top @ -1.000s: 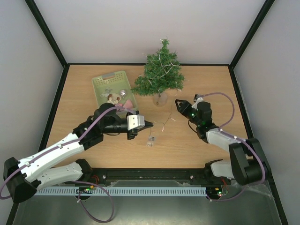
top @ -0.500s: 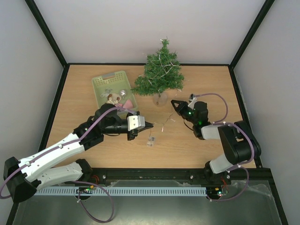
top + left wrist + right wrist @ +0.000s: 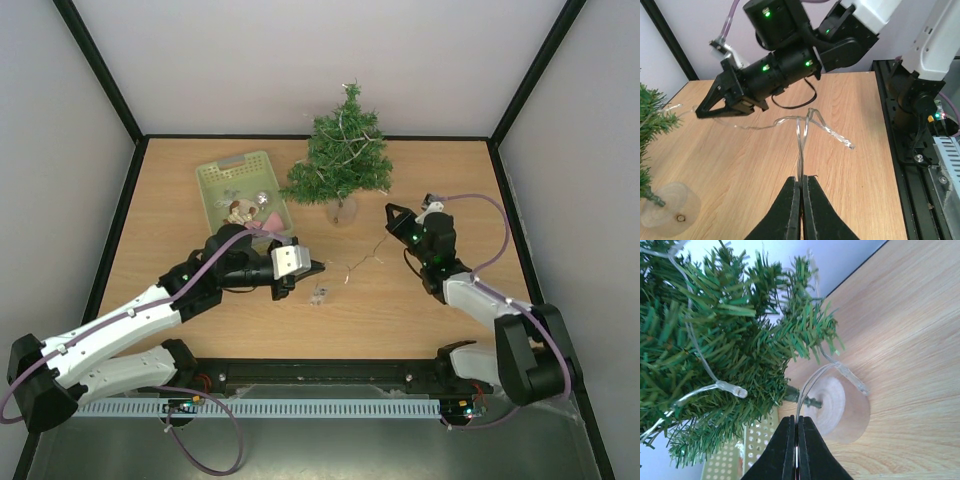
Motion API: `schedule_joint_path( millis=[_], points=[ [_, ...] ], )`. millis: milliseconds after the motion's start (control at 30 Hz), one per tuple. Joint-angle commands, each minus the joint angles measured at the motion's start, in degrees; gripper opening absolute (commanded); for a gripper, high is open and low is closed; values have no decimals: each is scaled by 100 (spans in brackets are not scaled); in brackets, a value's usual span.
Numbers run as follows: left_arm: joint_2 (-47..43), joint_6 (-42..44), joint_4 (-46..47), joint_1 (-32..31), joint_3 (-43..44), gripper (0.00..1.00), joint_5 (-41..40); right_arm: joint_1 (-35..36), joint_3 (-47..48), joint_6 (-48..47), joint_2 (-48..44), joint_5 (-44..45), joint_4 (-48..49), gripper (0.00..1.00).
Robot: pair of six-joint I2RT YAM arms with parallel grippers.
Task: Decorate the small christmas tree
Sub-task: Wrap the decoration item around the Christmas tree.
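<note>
— Item: small christmas tree [image 3: 343,150]. Location, axis?
— Stood upright at far middle of desk [image 3: 450,170], just right of basket [image 3: 232,162]; long axis vertical, tip pointed up.
— Item: left end effector [image 3: 801,182], right end effector [image 3: 796,422]?
— Each clamped together on light string [image 3: 801,135].

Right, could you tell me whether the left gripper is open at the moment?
No, the left gripper is shut, pinching the clear light-string wire between its tips.

Small christmas tree [image 3: 652,120]: cropped at the picture's edge, left of the left gripper [image 3: 801,181]. Light string [image 3: 800,142]: pinched length hidden within its closed tips. Basket [image 3: 747,452]: only a corner shows, left of the right gripper [image 3: 796,422].
</note>
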Motion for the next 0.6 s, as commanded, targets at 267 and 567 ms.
schedule_joint_path(
  millis=[267, 567],
  points=[
    [-142, -227, -40, -36, -109, 2, -251, -18, 193, -1056, -1107, 1444, -1308, 2],
    [11, -629, 401, -28, -256, 2, -86, -14, 301, -1724, -1259, 2219, -1174, 2]
  ],
)
